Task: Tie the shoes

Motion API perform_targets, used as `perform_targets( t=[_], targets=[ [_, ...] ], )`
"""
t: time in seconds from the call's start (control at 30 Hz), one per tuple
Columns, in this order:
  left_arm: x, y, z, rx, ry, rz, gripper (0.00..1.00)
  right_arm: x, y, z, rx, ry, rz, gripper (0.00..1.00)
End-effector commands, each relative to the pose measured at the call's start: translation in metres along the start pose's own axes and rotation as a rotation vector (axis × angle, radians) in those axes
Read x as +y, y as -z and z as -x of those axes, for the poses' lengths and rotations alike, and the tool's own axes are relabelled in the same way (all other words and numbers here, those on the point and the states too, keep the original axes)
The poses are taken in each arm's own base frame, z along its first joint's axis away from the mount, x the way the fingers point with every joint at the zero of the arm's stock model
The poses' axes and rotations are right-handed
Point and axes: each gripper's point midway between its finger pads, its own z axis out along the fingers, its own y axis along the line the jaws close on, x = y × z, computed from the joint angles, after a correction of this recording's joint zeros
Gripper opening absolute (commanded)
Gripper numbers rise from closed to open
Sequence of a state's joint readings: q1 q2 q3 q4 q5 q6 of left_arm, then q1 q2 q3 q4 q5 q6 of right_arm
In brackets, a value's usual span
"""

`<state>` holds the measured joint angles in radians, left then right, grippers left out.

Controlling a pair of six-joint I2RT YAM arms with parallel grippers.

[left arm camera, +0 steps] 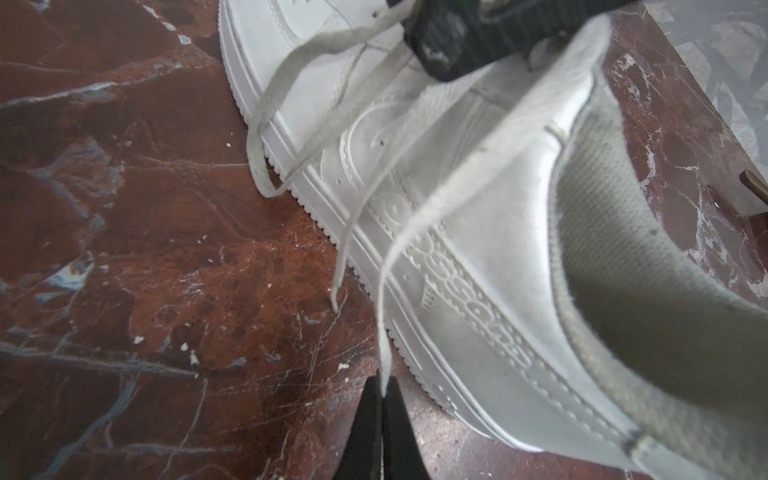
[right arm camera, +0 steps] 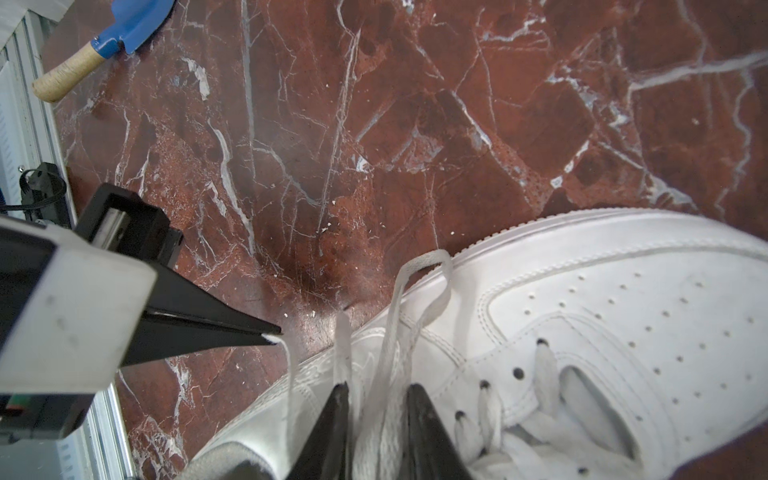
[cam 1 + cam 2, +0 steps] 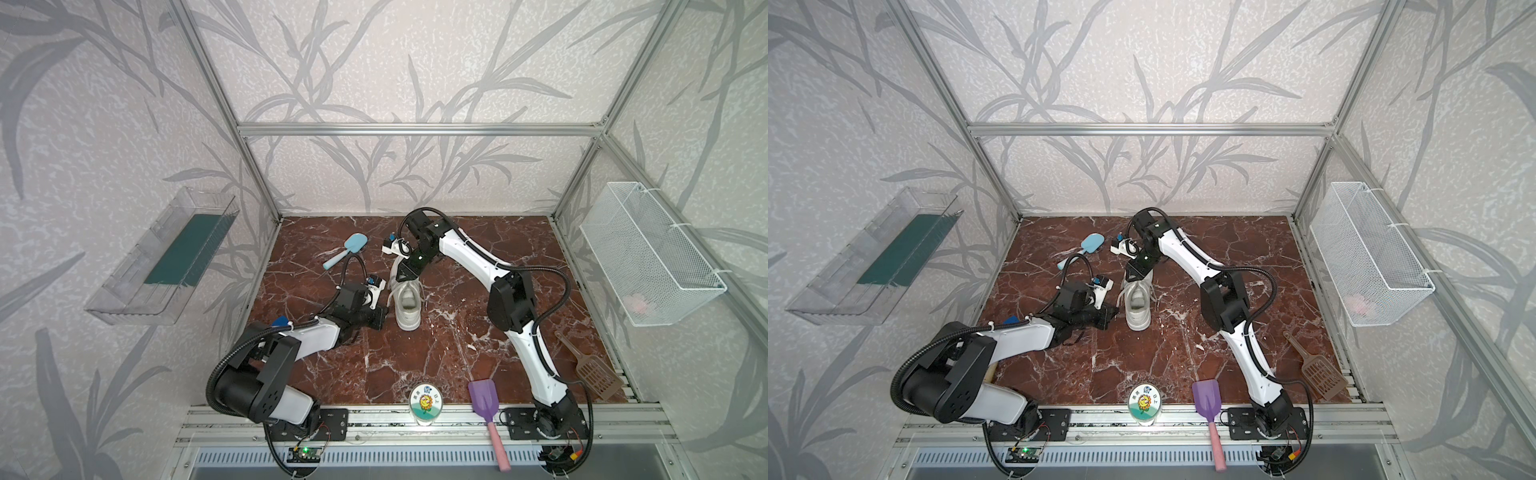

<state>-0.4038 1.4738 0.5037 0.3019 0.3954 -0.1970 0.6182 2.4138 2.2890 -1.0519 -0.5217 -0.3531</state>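
- Mid-table on the red marble tabletop [image 3: 415,365]: white low-top sneaker [image 3: 406,305], toe pointing far, heel near, no knot or bow visible.
- Low over the marble, just left of the sneaker: left gripper [image 2: 272,334], pressed together on the very tip of one flat lace end [image 2: 289,374], with the strand running from the tips up to the upper.
- Over the lacing, reaching in from the far side: right gripper [image 2: 376,399], jaws apart and straddling a bundle of lace strands, with no firm clamp visible.
- Hanging over the sneaker's left side down to the marble: a folded loop [image 2: 428,266] of lace, loose and unsecured.
- Probable step in hand: gathering a loop for the bow, with most of the tying not yet done.
- Risk one: only a sliver of lace between the left tips. Likely to slip free under any sharp pull from the other arm.
- Risk two: several strands crowded between the right jaws. Danger of locking loop and free end together if clamped on the wrong ones, and of a tangle rather than a knot.
- Risk three: nothing pinning the sneaker on what looks like slick stone. Liable to slide or tip under a sideways tug, spoiling the lace tension.
- Well apart from the work: light blue scoop [image 3: 345,249] at far left, purple scoop [image 3: 482,401] and brown litter scoop [image 3: 590,370] near the front edge. Little threat from these.
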Motion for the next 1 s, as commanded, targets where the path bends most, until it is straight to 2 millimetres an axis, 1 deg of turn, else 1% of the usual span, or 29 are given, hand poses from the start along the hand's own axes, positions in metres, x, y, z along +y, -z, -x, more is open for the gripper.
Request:
perform_targets(
  t=[0.0, 0.13, 0.23, 0.37, 0.57, 0.7, 0.77, 0.97],
  targets=[
    [-0.002, -0.003, -0.001, 0.006, 0.025, -0.015, 0.00, 0.007, -0.008, -0.006, 0.037, -0.003, 0.026, 0.23],
    [-0.002, -0.004, -0.003, 0.005, 0.036, -0.019, 0.00, 0.006, -0.007, -0.007, 0.042, 0.001, 0.016, 0.10],
    [-0.001, -0.004, -0.004, 0.010, 0.040, -0.018, 0.00, 0.012, -0.002, -0.001, 0.011, -0.003, 0.040, 0.00],
    [0.000, -0.008, -0.002, 0.018, 0.048, -0.015, 0.00, 0.019, 0.006, 0.008, -0.045, -0.025, 0.082, 0.00],
    [0.002, -0.016, 0.001, 0.069, 0.072, -0.019, 0.00, 0.018, 0.020, 0.015, -0.176, -0.095, 0.163, 0.00],
    [0.005, -0.021, 0.009, 0.074, 0.068, -0.029, 0.00, 0.018, 0.033, 0.020, -0.292, -0.148, 0.260, 0.00],
    [0.007, -0.024, 0.013, 0.076, 0.074, -0.032, 0.00, 0.015, 0.038, 0.021, -0.338, -0.169, 0.289, 0.00],
    [0.015, -0.034, 0.033, 0.067, 0.086, -0.075, 0.00, 0.018, 0.049, 0.023, -0.446, -0.171, 0.398, 0.00]
  ],
)
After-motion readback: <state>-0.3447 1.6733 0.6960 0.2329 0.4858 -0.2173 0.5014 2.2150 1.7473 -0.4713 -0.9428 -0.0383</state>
